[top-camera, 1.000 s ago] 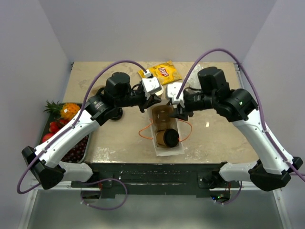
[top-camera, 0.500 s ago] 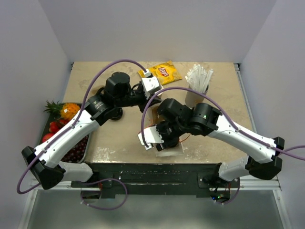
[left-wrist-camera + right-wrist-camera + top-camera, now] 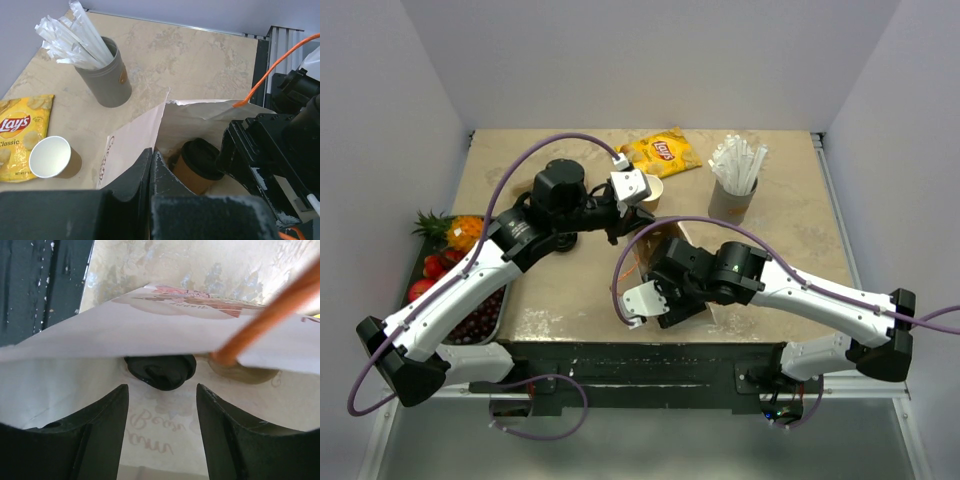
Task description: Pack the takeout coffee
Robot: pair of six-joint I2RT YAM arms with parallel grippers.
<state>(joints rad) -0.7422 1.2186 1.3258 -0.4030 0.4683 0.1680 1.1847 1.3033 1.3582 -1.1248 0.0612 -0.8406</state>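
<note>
Your takeout coffee lay on its side inside the white paper bag with its black lid on, so the cup was where the task wants it. Whether it sat in a carrier down there, the views did not show clearly.

The left gripper was clenched on the bag's wall at the rim. I judge you held it there to keep the mouth pulled open and stop the thin paper from folding down over the cup.

The right gripper sat at the near end of the bag, fingers spread and nothing between them. Its wrist view looked under a sagging sheet of bag paper straight at the lid. I cannot tell whether it was there to steady the cup or to spread the bag. One orange handle arched up loose beside the right arm.

Outside the bag, on the tabletop, a lidless paper cup stood just beside the chip packet. The grey cup of wrapped straws stood apart from the bag.

Packing looked close to finished. The risk, as I see it, was your right gripper snagging the paper or the handle on withdrawal.
</note>
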